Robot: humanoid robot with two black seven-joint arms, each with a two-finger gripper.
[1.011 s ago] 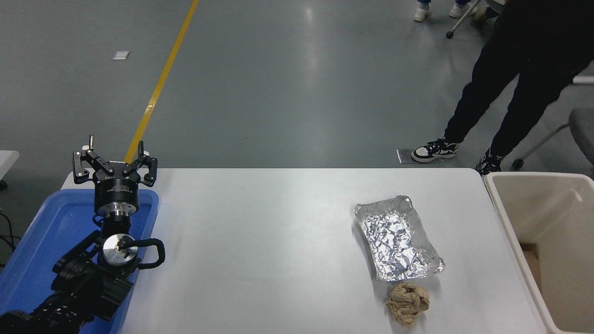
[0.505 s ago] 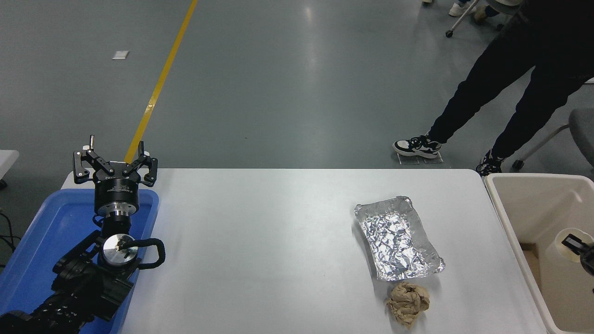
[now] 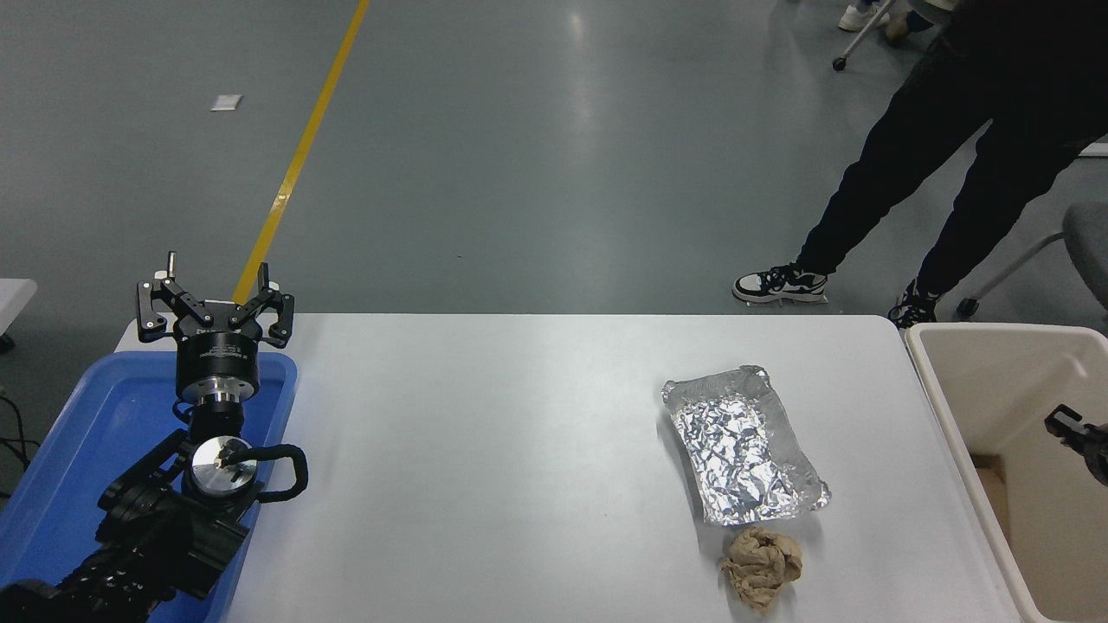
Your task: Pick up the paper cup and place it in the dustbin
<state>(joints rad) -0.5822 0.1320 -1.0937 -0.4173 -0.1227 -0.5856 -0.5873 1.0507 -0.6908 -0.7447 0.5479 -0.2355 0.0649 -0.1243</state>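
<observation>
The beige dustbin (image 3: 995, 389) stands off the table's right edge, open at the top. Only the tip of my right gripper (image 3: 1078, 433) shows at the picture's right edge, above the inside of the dustbin; I cannot tell whether it is open or shut. The paper cup is not in view: it is not on the table and not at the gripper's tip. My left gripper (image 3: 215, 298) is open and empty, parked above the blue tray at the lower left.
A crinkled silver foil tray (image 3: 744, 450) lies on the white table (image 3: 485, 450) at the right, with a crumpled brown paper ball (image 3: 762, 567) just in front of it. A blue plastic tray (image 3: 95, 433) sits at the left. A person's legs (image 3: 909, 190) stand beyond the far right corner.
Half a second ago my right gripper held the white paper cup over the dustbin; now the cup no longer shows and the gripper sits lower. The person's foot has shifted.
</observation>
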